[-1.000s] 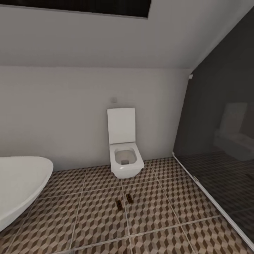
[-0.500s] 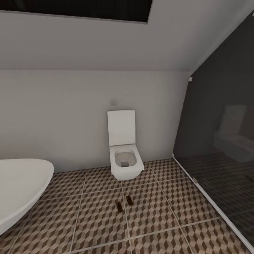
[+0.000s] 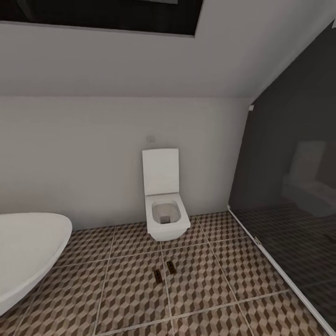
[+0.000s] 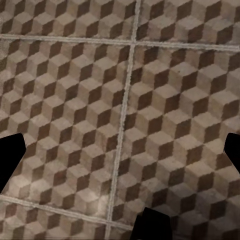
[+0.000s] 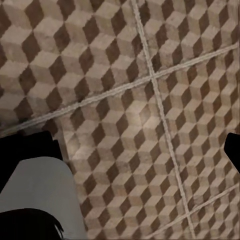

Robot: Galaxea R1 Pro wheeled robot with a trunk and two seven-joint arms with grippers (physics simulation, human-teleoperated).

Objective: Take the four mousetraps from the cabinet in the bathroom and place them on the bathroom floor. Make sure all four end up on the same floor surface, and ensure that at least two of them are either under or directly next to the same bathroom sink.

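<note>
- Mousetraps: two lie on the bathroom floor [image 3: 130,289] in the head view, one mousetrap [image 3: 158,276] and a second mousetrap [image 3: 171,266] just beside it, close but apart, each on its own side of a pale grout line.
- Both are small, flat and dark-looking from here; their details are too small to make out.
- They rest on the cube-patterned tiles in front of the white wall-hung toilet [image 3: 164,212], whose lid stands upright against the pale wall.
- A white basin or tub rim [image 3: 28,252] curves in at the left of the head view, well apart from the two traps.
- A dark glass shower enclosure [image 3: 294,196] runs along the right, reflecting the toilet faintly.
- The left claw [image 4: 120,150] looks down at bare tile; its dark fingertips [image 4: 10,155] show at opposite edges of the view, spread wide with nothing between them.
- The right claw [image 5: 135,150] is likewise spread wide over the tile, holding nothing, with a grey rounded robot part [image 5: 42,192] nearby.
</note>
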